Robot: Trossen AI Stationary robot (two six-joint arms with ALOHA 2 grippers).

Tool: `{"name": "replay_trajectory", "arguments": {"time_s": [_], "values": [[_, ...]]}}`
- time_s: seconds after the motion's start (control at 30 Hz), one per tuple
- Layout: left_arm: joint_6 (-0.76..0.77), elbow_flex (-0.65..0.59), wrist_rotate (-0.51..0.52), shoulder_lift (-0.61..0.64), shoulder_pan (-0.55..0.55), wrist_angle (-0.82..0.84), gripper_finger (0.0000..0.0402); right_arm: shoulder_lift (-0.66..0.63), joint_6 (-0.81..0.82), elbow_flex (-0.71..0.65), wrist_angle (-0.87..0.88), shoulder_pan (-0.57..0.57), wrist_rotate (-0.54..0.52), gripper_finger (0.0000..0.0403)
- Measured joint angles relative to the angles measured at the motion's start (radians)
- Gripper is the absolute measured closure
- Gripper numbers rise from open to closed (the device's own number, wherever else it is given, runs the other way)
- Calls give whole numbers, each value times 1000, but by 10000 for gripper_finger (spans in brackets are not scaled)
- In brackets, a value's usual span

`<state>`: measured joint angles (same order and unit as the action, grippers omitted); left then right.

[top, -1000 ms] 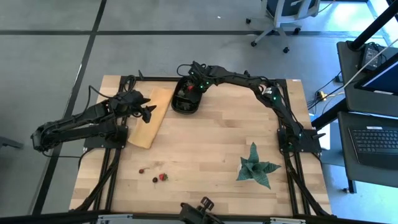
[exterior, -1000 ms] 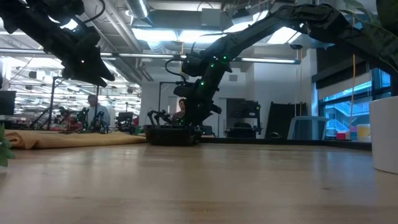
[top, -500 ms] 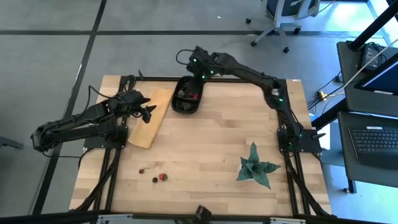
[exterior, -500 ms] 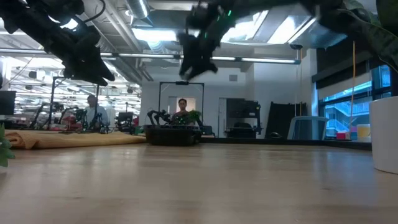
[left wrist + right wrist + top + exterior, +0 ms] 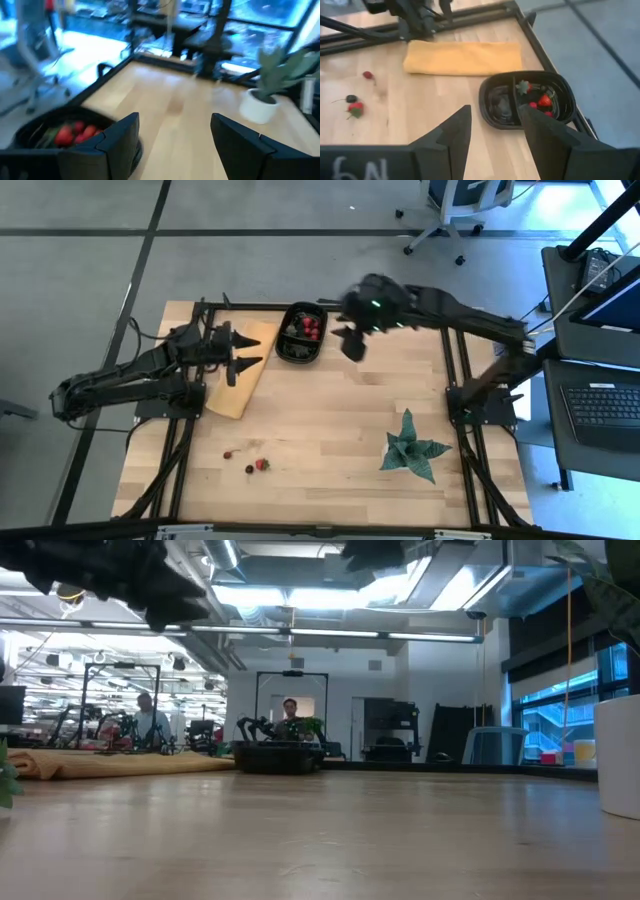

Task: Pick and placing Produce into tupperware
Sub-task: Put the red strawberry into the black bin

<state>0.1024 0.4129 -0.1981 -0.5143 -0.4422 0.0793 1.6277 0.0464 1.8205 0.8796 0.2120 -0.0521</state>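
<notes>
Tub (image 5: 300, 333): at the counter's far edge, red berries inside.
Loose berries (image 5: 256, 466): near the front edge.
Right pincer (image 5: 351, 340): spread, empty, beside the tub.
Left pincer (image 5: 238, 353): spread, rising.
Next: fetch more berries.

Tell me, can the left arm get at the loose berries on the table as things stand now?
Probably yes. The left end effector hangs open and empty above the yellow cloth, and the berries lie on bare wood on its side of the table, with nothing around them.
</notes>
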Motion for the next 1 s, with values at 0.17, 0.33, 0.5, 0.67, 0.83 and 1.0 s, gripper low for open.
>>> {"name": "replay_trajectory", "arguments": {"time_s": [0.17, 0.33, 0.5, 0.67, 0.83, 1.0], "values": [[-15, 14, 30, -45, 71, -21, 162, -285, 23, -401, -290, -61, -7, 224], [-89, 130, 133, -163, 180, 62, 162, -541, 89, -763, -534, -87, -7, 224], [-192, 389, 302, -345, 316, 360, 162, -746, 176, -1006, -658, -89, -7, 224], [-166, 635, 392, -525, 448, 640, 162, -897, 213, -1150, -698, -89, -8, 224], [-45, 749, 396, -660, 565, 710, 162, -1000, 204, -1242, -697, -87, -8, 224], [0, 793, 397, -780, 673, 745, 162, -1056, 181, -1318, -694, -84, -8, 224]]}}
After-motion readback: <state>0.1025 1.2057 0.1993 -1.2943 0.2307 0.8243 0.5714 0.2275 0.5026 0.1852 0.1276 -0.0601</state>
